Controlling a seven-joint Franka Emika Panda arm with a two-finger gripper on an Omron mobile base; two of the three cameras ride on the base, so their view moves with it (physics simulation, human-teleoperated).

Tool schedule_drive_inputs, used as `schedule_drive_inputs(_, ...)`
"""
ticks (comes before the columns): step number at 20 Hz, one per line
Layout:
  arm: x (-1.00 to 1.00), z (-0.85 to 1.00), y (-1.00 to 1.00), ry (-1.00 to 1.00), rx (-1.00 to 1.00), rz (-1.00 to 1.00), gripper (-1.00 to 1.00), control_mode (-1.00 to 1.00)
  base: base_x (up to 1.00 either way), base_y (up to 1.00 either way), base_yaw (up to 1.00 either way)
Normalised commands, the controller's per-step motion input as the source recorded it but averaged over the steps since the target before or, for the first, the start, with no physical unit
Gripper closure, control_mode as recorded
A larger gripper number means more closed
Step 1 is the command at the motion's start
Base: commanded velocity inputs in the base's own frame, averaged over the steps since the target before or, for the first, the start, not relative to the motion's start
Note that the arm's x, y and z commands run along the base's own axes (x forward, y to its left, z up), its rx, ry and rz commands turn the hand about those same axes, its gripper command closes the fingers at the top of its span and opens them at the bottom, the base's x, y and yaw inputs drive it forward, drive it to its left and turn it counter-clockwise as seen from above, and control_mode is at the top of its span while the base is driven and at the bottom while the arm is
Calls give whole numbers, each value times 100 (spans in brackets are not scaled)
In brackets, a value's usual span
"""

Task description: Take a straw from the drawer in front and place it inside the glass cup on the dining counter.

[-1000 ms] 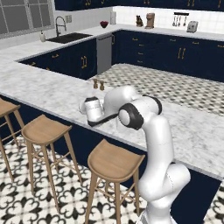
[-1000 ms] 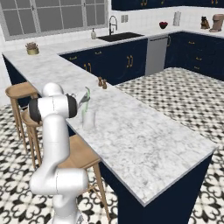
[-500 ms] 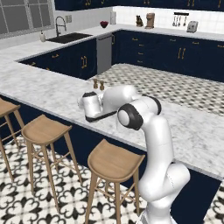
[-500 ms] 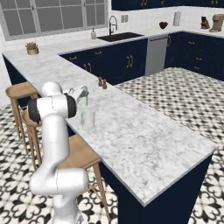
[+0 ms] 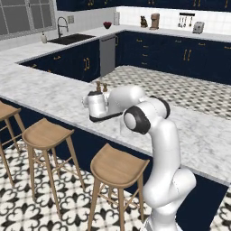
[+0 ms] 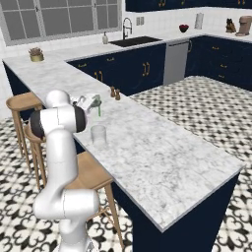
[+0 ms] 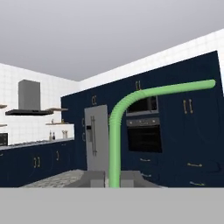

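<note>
Since the earlier frames the hand had lifted and swung a little further over the marble, away from the stool side toward the two small brown shakers, carrying the green stick with it.

In the left base view, the white arm rose from the lower right and bent left at its dark elbow, so the gripper point(image 5: 86, 102) sat near the centre of the frame, above the dining counter point(image 5: 49, 97). Two small brown shakers point(image 5: 101, 86) stood just behind the hand. Three round wooden stools point(image 5: 118, 165) lined the near edge along the lower left.

In the right base view, the arm climbed from the lower left and the gripper point(image 6: 94, 103) showed at centre left. The straw point(image 6: 99, 106) hung from it as a short green stick, pinched between the closed fingers, above the slab. The glass cup point(image 6: 98, 135) stood upright on the marble below and slightly nearer the camera, apart from the straw, nothing in it.

In the hand view, the straw point(image 7: 117, 131) rose from between the two dark fingertips point(image 7: 92, 178) at bottom centre, gripped tight, then curved over to the upper right. Behind it stood navy cabinets, a steel fridge point(image 7: 96, 138) and a built-in oven point(image 7: 143, 133).
</note>
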Motion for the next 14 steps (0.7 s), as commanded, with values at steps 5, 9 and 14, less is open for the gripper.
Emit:
schedule_drive_inputs(5,-1,-74,-10,0,0,0,100,-100,0,0,0)
schedule_drive_inputs(9,0,-48,0,0,0,0,100,-100,0,0,0)
schedule_drive_inputs(14,0,-21,0,0,0,0,100,-100,0,0,0)
